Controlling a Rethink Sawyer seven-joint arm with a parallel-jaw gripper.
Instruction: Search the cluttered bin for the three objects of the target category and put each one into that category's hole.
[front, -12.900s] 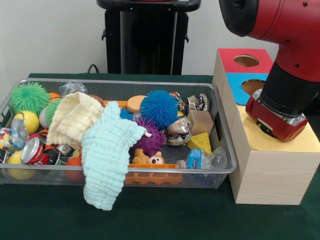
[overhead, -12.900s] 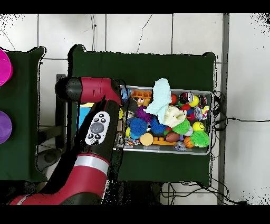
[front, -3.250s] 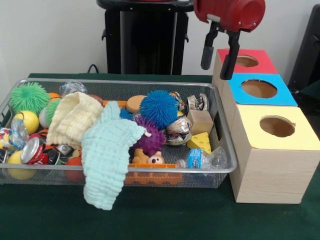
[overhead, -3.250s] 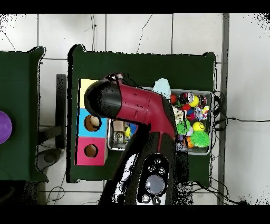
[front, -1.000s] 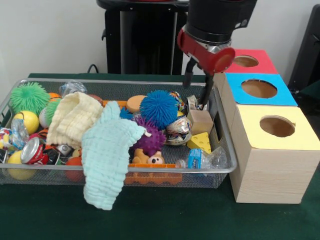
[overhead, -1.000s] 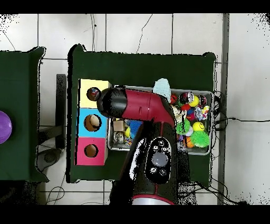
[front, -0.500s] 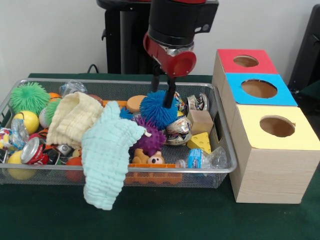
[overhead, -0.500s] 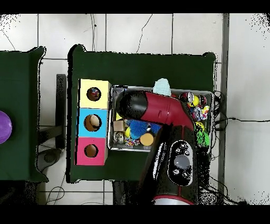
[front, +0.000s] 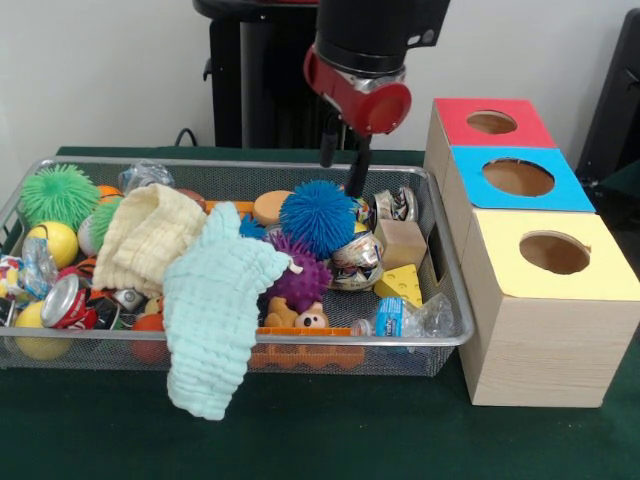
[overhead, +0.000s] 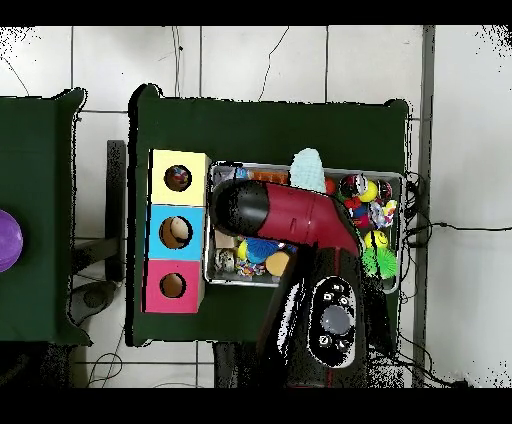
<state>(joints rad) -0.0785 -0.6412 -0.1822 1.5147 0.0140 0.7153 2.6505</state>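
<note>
The bin (front: 300, 341) is a silver wire-mesh basket full of toys, cloths and crushed cans; it also shows in the overhead view (overhead: 218, 281). The hole (front: 554, 252) is the round cut-out in the yellow-topped box (front: 600, 285) to the bin's right, and it shows in the overhead view (overhead: 177, 179). My gripper (front: 341, 178) is open and empty. It hangs just above the far right part of the bin, over the upper right edge of a blue spiky ball (front: 317, 219). In the overhead view the red arm (overhead: 290, 215) hides the gripper.
A blue-topped box (front: 522, 177) and a red-topped box (front: 488, 121) stand behind the yellow one. A mint cloth (front: 213, 310) hangs over the bin's front rim beside a pale yellow cloth (front: 148, 236). A purple spiky ball (front: 300, 277), brown block (front: 402, 243) and cheese wedge (front: 401, 285) lie nearby.
The gripper rose from the yellow-topped box and swung left to the blue spiky ball, then shifted back right. It has opened and is empty. Nothing in the bin moved.
</note>
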